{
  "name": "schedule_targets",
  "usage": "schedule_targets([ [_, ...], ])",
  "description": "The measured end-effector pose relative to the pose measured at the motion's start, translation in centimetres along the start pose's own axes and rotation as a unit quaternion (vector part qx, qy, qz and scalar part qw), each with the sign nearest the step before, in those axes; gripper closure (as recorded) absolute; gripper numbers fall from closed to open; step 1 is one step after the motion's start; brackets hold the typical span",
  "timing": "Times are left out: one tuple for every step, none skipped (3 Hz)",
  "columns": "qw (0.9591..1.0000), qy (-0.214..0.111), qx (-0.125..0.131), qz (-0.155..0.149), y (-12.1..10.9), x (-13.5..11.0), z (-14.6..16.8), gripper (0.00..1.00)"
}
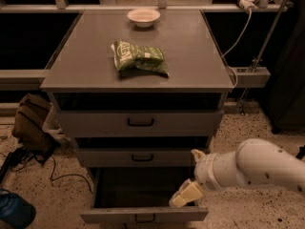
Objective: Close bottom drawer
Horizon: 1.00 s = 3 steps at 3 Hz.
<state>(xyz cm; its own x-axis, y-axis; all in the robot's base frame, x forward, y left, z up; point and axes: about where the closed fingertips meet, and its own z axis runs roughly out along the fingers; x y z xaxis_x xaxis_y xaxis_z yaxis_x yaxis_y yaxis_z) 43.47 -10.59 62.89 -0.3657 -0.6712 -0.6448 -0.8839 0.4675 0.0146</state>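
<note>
The bottom drawer (143,214) of the grey metal cabinet (138,75) is pulled out towards me, and its dark inside looks empty. Its low grey front carries a small black bar handle (144,218). My gripper (185,197), cream-coloured on a white arm (259,168), reaches in from the right. It hangs over the drawer's right front corner, just above and behind the front panel. The middle drawer (142,157) and the top drawer (140,123) stick out only slightly.
A green snack bag (139,58) and a white bowl (143,16) sit on the cabinet top. On the floor at left are a brown bag (31,123), black cables (52,168) and a blue bottle (14,211). A white cable (238,32) hangs at the right.
</note>
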Motion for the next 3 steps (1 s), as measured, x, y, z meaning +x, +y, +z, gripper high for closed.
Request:
schedule_targets([
  [0.9992,-0.015,-0.007,0.037,2.6,2.2,4.8,0.00],
  [0.9992,-0.015,-0.007,0.037,2.7,2.2,4.7,0.00],
  [0.9977,-0.041,-0.015,0.051,2.9,3.4,6.5,0.00],
])
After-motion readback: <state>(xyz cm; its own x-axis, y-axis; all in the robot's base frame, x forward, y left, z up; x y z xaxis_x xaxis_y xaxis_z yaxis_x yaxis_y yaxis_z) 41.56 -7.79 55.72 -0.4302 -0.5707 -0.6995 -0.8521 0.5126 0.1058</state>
